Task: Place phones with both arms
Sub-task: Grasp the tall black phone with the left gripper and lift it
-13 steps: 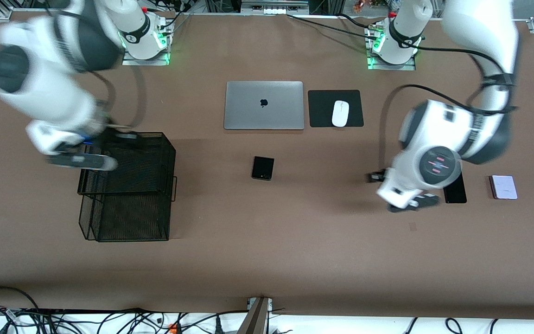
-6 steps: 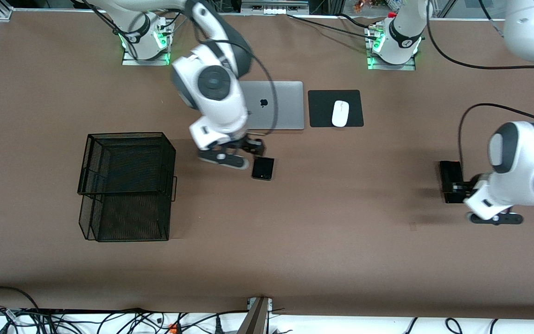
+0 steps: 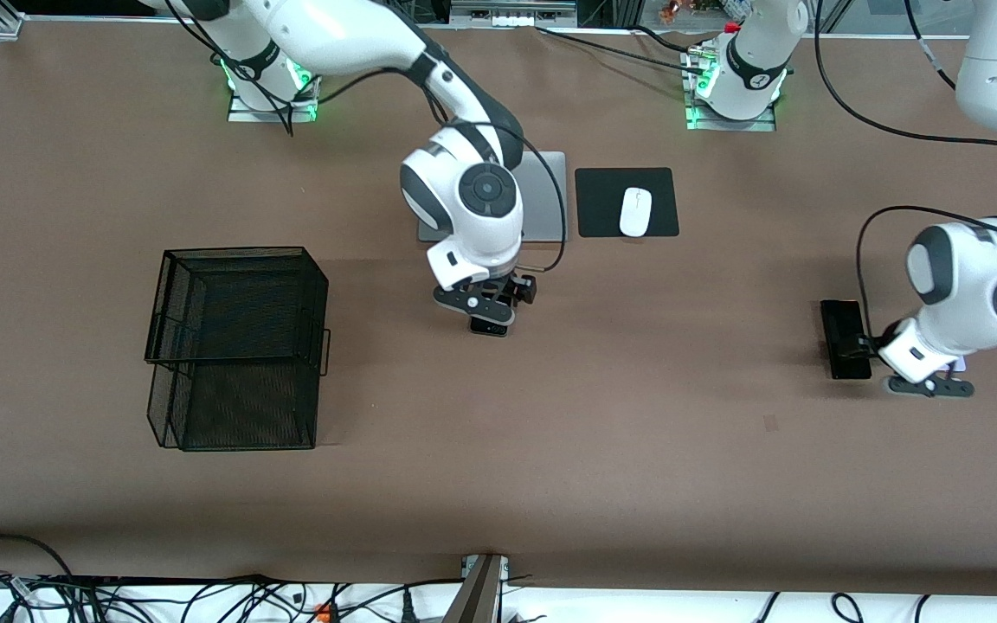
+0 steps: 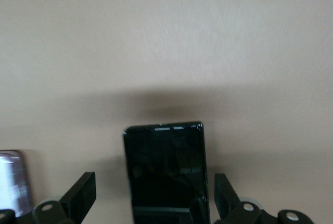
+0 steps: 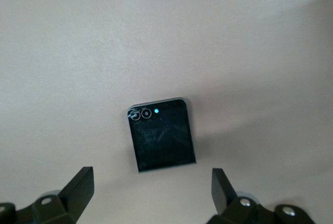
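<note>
The small squarish black phone lies mid-table; in the right wrist view it lies flat just ahead of the fingers. My right gripper hangs open and empty over it. The long slim black phone lies toward the left arm's end of the table. My left gripper hovers open and empty over it. In the left wrist view, where the left gripper is open, that phone shows between the fingers. The white-lavender phone shows at the edge there; in the front view the left hand hides it.
A black wire basket stands toward the right arm's end of the table. A silver laptop, partly covered by the right arm, and a white mouse on a black pad lie farther from the front camera.
My right arm swung from the basket to over the small black phone. My left arm moved from nearer mid-table to over the long black phone, covering the white-lavender phone.
</note>
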{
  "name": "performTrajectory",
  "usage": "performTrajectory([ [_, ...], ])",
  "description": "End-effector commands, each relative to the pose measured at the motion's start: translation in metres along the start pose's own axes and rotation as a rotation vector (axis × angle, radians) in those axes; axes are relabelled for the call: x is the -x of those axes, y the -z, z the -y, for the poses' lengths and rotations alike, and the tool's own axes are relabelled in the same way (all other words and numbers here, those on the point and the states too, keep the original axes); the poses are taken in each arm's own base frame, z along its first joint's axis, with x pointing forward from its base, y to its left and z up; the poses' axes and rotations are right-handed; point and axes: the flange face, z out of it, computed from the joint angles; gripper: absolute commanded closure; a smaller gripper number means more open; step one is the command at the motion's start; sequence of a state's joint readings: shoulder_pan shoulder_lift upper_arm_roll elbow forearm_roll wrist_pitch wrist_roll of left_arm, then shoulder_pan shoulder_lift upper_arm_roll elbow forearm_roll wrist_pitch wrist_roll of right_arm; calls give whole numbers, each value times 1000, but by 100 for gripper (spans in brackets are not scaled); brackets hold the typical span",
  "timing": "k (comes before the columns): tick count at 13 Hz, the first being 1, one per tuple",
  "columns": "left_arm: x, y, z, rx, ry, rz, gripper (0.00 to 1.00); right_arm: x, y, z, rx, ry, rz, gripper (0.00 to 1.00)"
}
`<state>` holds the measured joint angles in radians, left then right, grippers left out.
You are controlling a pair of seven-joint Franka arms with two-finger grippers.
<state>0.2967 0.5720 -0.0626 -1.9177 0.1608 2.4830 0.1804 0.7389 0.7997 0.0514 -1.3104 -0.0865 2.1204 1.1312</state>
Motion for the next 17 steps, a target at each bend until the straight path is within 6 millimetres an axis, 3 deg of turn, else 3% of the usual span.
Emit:
performTrajectory([
  [1,25,-15,-7,14,-11,-23,0,0,-22,9,-1,-2,-47,0],
  [2,29,-26,-5,28,-3,-10,0,1,-34,9,4,14,-63,0],
  [6,29,-32,-7,60,2,-11,0,3,-74,8,21,56,-90,0],
  [8,28,-30,-8,59,-1,-9,56,3,-81,8,12,63,-91,0],
  [9,27,-28,-7,58,-10,-11,73,4,-87,7,18,70,-87,0],
  [11,24,-20,-7,53,-41,-21,81,9,-90,9,15,76,-88,0],
  [12,18,-4,-10,53,-53,-15,82,9,-91,9,17,82,-88,11],
  [13,11,15,-13,56,-64,17,82,9,-90,9,17,94,-92,49],
  [14,0,36,-20,68,-80,67,82,7,-85,10,15,107,-95,74],
  [15,-12,58,-23,81,-87,114,82,4,-74,11,9,110,-99,79],
  [17,-34,109,-28,132,-71,165,82,-2,-38,10,14,97,-98,80],
])
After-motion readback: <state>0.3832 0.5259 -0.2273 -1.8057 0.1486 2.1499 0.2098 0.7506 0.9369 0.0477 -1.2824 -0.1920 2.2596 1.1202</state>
